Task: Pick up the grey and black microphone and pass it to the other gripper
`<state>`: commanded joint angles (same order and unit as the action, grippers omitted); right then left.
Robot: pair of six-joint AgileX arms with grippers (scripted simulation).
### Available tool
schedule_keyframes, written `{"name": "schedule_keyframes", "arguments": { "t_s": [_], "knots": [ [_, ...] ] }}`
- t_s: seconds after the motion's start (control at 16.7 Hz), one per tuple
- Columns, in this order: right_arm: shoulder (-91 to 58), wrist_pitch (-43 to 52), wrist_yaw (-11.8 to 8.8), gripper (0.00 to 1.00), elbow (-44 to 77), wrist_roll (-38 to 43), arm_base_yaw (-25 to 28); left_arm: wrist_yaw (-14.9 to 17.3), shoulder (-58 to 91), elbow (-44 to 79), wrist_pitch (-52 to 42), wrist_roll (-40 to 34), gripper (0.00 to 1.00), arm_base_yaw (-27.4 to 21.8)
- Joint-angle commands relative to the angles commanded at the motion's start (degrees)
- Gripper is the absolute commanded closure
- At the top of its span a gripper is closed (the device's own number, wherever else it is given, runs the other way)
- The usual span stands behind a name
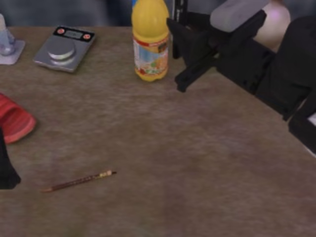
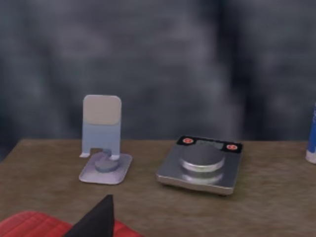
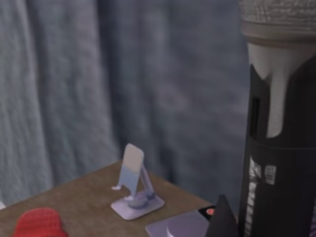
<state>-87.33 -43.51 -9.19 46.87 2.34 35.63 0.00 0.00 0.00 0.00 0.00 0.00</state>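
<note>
A: Item one, the right gripper. Location?

B: Raised at the back right of the table, just beside the orange juice bottle. Its black fingers point toward the table's left. The fingers are open, not yet around the grey and black microphone.

A: Item two, the microphone itself. Condition?

B: Standing on the table, not yet held in the right gripper. In the right wrist view it stands close to the camera, grey mesh head on top, black handle below with a pale collar between them. In the top view a grey rounded shape sits on the gripper; I judge it to be part of the gripper.

A: Item three, the left gripper.

B: Only a black corner shows at the left edge of the top view, and one dark fingertip in its own wrist view, over a red item. Whether its fingers are apart or together, I cannot tell. It sits well apart from the right gripper.

A: Other stock on the table?

B: A silver kitchen scale, a phone stand at the back left, a brown pencil lying near the front.

A: Task progress?

B: Pick-up reads as not yet done. The pass is outstanding: the two grippers have yet to meet, the left must take hold, and the right must let go.
</note>
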Motion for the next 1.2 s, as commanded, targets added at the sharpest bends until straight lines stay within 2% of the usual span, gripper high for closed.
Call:
{"name": "schedule_keyframes", "arguments": {
  "t_s": [0.54, 0.78, 1.2],
  "knots": [
    [0.2, 0.2, 0.2, 1.00, 0.2, -0.1, 0.2, 0.8, 2.0, 1.6, 0.8, 0.1, 0.00, -1.2],
    [0.2, 0.2, 0.2, 1.00, 0.2, -0.1, 0.2, 4.1, 13.1, 9.4, 4.6, 0.7, 0.00, -6.5],
    [0.2, 0.2, 0.2, 1.00, 0.2, -0.1, 0.2, 12.3, 42.7, 27.7, 13.4, 2.0, 0.00, -19.6]
  ]
}}
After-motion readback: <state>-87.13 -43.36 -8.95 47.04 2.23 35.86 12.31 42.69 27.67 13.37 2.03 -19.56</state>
